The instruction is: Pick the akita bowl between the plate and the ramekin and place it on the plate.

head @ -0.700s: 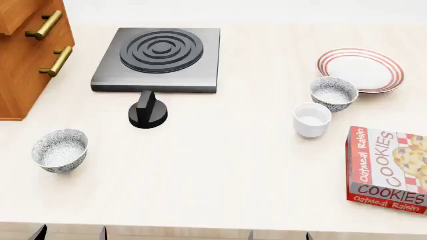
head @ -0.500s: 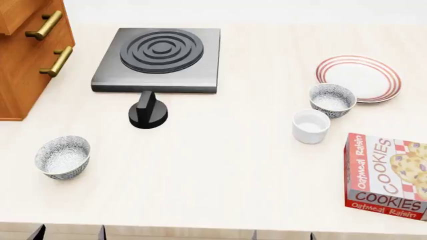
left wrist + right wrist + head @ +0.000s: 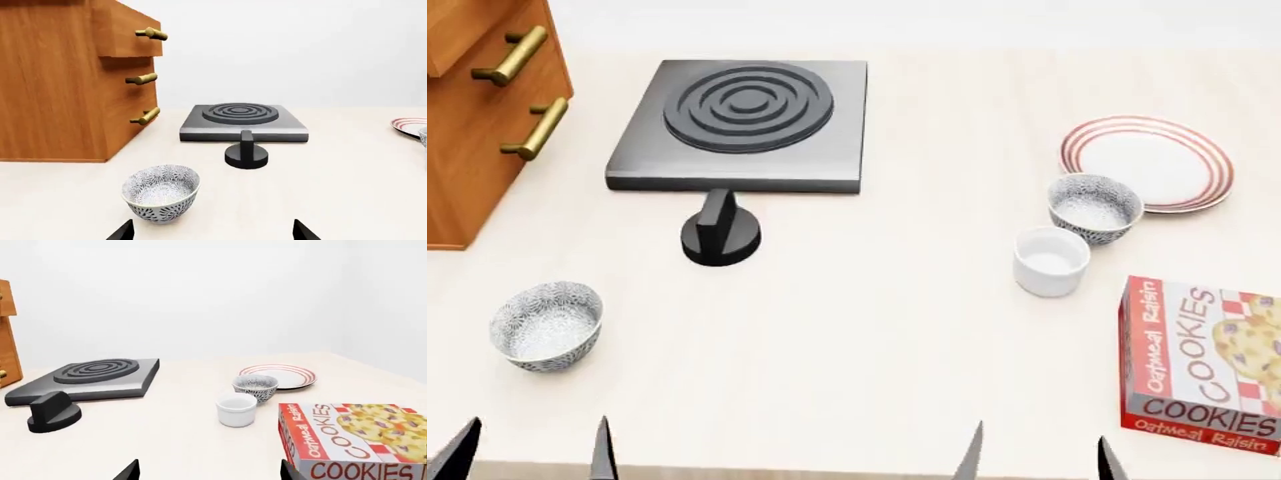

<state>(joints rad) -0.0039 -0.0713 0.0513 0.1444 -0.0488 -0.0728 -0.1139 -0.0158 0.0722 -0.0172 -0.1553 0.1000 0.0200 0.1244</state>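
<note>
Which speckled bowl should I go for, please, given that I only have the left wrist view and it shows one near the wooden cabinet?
Observer: Not the near bowl. A second akita bowl sits between the plate and the ramekin, on the robot's right.
Operator: Is anything else close to it?
Observer: A cookie box lies nearer the robot than the ramekin, clear of both the ramekin and the akita bowl.
Operator: Is the right gripper ready?
Observer: The right gripper is open and empty at the table's near edge, short of the ramekin.
</note>
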